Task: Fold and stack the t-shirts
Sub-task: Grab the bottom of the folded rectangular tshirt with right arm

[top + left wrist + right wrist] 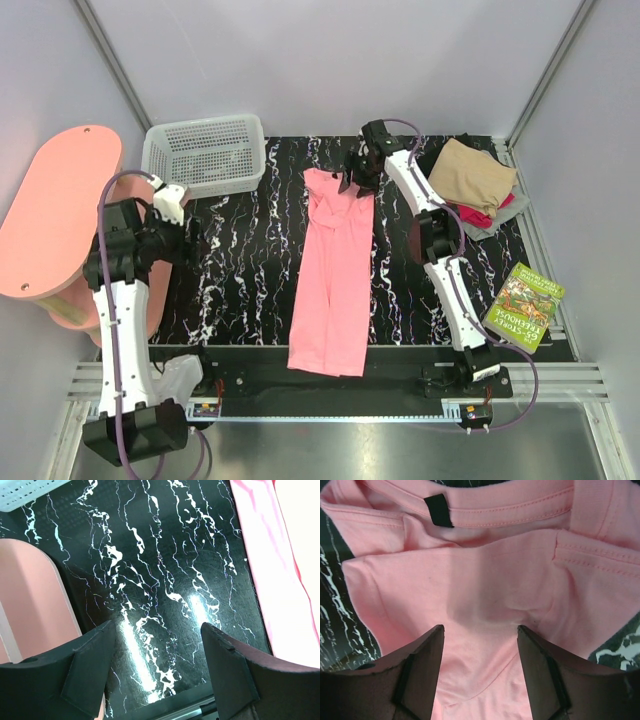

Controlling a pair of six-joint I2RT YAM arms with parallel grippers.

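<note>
The pink shirt [332, 280] lies flat in the middle of the black table [240, 270]. It is folded into 1 long strip. Its neck end points to the far side of the table.

The right gripper [480, 630] is over the neck end of the pink shirt. Its 2 fingers [422, 670] are wide apart and hold nothing. I cannot tell if they touch the cloth. A small black tag [439, 510] sits on the collar.

The left gripper [157, 630] is over the bare table on the left, well away from the pink shirt. Its fingers are wide apart too and hold nothing.

A pile of folded shirts [472, 180] sits in the far right corner with a tan one on top. A white basket [205, 150] sits in the far left corner. A pink stool [50, 210] stands at the left. A green book [524, 305] lies at the right.
</note>
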